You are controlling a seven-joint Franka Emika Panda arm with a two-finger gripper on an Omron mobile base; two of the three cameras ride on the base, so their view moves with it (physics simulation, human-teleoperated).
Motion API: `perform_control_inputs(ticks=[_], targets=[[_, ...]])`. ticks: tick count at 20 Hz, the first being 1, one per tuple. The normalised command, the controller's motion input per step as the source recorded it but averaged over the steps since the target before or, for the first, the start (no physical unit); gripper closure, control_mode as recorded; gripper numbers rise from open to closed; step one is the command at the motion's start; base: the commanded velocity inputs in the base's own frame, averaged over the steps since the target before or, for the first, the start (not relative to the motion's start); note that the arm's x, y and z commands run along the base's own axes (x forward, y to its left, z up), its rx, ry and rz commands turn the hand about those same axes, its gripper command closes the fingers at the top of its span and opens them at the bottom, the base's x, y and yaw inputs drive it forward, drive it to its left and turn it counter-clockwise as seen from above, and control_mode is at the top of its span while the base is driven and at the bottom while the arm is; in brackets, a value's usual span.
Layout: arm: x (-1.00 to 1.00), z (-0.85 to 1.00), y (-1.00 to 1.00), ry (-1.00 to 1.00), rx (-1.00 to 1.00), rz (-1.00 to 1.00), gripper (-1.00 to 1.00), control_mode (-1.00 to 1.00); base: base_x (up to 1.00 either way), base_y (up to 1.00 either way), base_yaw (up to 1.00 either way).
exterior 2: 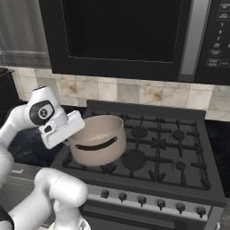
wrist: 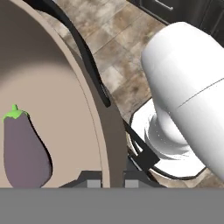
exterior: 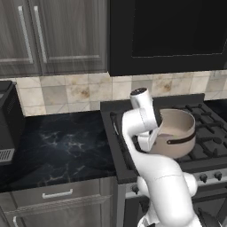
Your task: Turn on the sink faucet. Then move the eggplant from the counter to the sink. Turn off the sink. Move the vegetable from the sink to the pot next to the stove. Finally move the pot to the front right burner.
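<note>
A beige pot (exterior 2: 99, 139) with a dark handle is over the front left part of the black stove (exterior 2: 170, 148). My gripper (wrist: 111, 181) is shut on the pot's left rim, with the wall between its fingers; it also shows at the rim in the left base view (exterior: 148, 141). The purple eggplant (wrist: 24, 151) with its green stem tip lies inside the pot on the bottom. The front right burner (exterior 2: 180, 166) is bare. The black marble counter (exterior: 66, 142) lies to the left of the stove.
A black microwave (exterior 2: 126, 31) hangs over the stove. A row of knobs (exterior 2: 141, 200) runs along the stove's front. A dark appliance (exterior: 9, 124) stands at the counter's left end, with grey cabinets (exterior: 44, 35) above it.
</note>
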Motion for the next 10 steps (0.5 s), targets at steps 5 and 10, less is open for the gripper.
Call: perform_control_inputs(ticks=[5,10], targets=[[-0.04,0.02,-0.59,-0.07,0.02,-0.43,1.00,-1.00,0.00,0.00,0.00],[0.00,0.07,-0.56,-0.18,0.02,-0.34,1.00,-1.00,0.00,0.00,0.00]])
